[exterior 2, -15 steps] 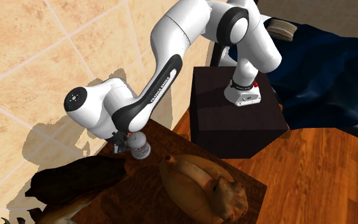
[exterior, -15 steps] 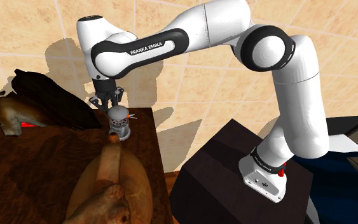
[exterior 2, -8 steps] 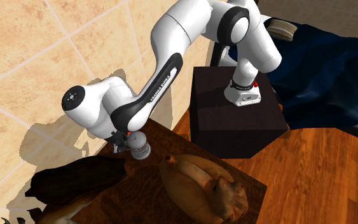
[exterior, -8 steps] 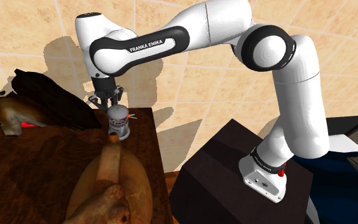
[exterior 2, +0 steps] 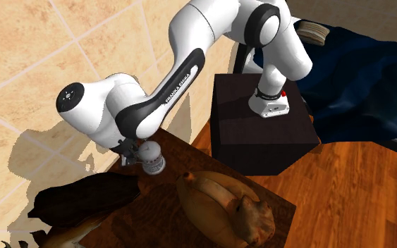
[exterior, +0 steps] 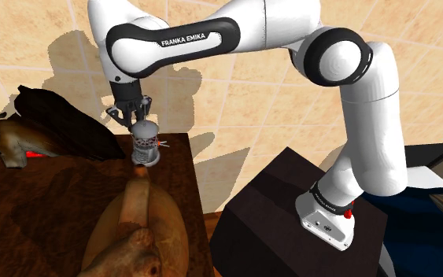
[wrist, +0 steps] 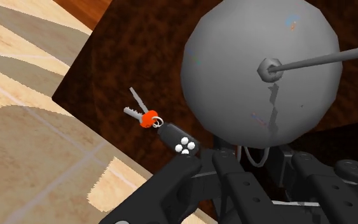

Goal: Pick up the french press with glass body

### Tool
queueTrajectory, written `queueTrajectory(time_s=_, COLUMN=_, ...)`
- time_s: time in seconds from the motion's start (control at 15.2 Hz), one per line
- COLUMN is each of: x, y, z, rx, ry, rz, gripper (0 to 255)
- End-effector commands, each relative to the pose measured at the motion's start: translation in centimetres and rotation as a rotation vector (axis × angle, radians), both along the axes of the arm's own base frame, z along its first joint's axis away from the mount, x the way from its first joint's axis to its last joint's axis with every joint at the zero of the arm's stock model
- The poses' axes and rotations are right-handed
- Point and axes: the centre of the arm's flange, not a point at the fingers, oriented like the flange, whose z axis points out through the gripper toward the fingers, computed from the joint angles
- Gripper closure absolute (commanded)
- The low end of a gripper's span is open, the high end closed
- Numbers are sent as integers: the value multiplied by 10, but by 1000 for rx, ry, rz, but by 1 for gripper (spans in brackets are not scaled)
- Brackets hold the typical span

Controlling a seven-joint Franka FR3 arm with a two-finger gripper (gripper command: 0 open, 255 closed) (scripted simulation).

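Note:
The french press (exterior: 145, 143) is small, with a grey domed lid and a clear body in a wire frame. It hangs tilted near the back corner of the dark wooden table (exterior: 54, 204). My black gripper (exterior: 134, 116) is shut on its upper part from above and from the shoulder view's left. In the second exterior view the press (exterior 2: 151, 159) sits just under the gripper (exterior 2: 130, 149). The wrist view shows the press's lid (wrist: 260, 70) with its thin plunger rod. There the gripper (wrist: 260, 167) clasps a wire part of the press.
A key bunch with a red tag and black fob (wrist: 165, 129) lies on the table under the press. A large brown carved shape (exterior: 137, 228), a dark feathered object (exterior: 62, 126) and a deer head (exterior: 3, 142) stand close by. The tiled wall (exterior: 235, 118) is behind.
The arm's wrist has risen and swung towards the shoulder view's left. The french press has gone up a little with the gripper and tilted.

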Motion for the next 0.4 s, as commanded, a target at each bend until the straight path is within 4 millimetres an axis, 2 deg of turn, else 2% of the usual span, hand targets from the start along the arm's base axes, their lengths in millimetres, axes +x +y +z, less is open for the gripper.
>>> queueTrajectory(time_s=0.0, x=0, y=0, z=12, rx=0, ry=0, rz=0, gripper=255)
queueTrajectory(time_s=0.2, x=0, y=0, z=28, rx=0, ry=0, rz=0, gripper=255)
queueTrajectory(time_s=0.33, x=0, y=0, z=29, rx=0, ry=0, rz=0, gripper=255)
